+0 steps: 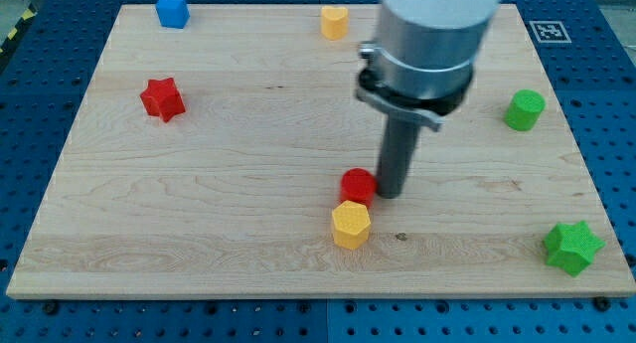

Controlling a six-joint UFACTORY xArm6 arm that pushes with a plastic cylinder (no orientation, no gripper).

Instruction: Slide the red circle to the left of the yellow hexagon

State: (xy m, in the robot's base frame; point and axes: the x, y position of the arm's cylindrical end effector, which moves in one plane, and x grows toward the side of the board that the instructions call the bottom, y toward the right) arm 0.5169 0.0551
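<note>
- A wooden board (248,134) lies on a blue perforated table (30,134), seen from above and from the near side.
- The arm's grey cylinder comes in from the far edge and ends in a dark rod; there is no hand, so nothing is clasped or let go.
- My tip (387,194) rests on the board, touching the right side of the red circle (358,185).
- The red circle sits near the board's middle, just beyond the yellow hexagon (351,225) and touching it, slightly to its right.
- A red star (163,98) lies far left.
- A blue block (173,10) and a yellow block (335,22) sit along the far edge.
- A green cylinder (524,110) is at right; a green star (572,248) near right.
</note>
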